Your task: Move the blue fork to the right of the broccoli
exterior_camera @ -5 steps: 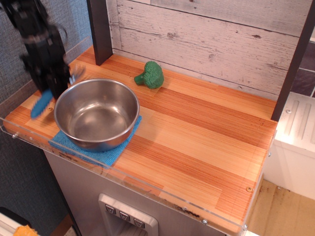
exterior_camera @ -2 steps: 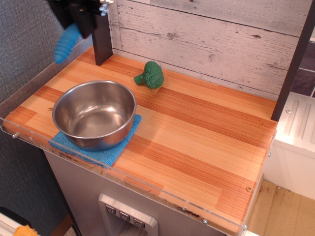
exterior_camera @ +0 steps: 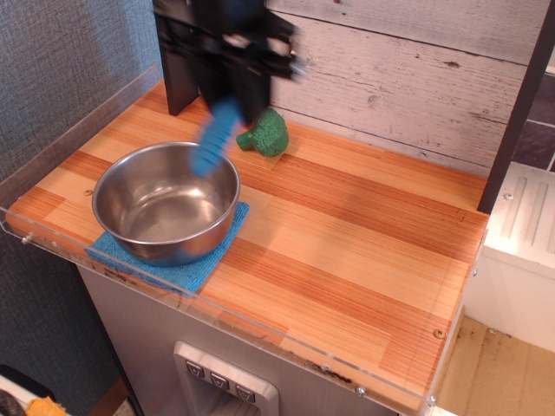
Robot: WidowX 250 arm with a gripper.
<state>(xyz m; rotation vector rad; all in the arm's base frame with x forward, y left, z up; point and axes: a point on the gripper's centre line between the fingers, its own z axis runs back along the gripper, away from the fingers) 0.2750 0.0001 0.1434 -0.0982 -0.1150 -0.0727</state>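
Blue ribbed plastic marks the blue fork (exterior_camera: 214, 139), which hangs handle-down and tilted in the single view, its upper end lost in the dark, motion-blurred gripper (exterior_camera: 236, 82). Blur hides the jaws, so how they stand cannot be told for certain, but they appear closed on the fork's upper end, since the fork is off the surface and nothing else supports it. It hovers above the far rim of the round steel bowl (exterior_camera: 166, 201), just left of the small dark green broccoli floret (exterior_camera: 265, 133), which lies on the striped wooden surface (exterior_camera: 347, 234) near the back wall.

The goal spot, the bare wood to the right of the floret, lies beyond the floret itself. Carried low, the dangling handle could catch the floret and shove it. The grip looks high on the fork, so it may swing or slip out, perhaps dropping into the bowl that stands on the flat blue cloth (exterior_camera: 178, 269).
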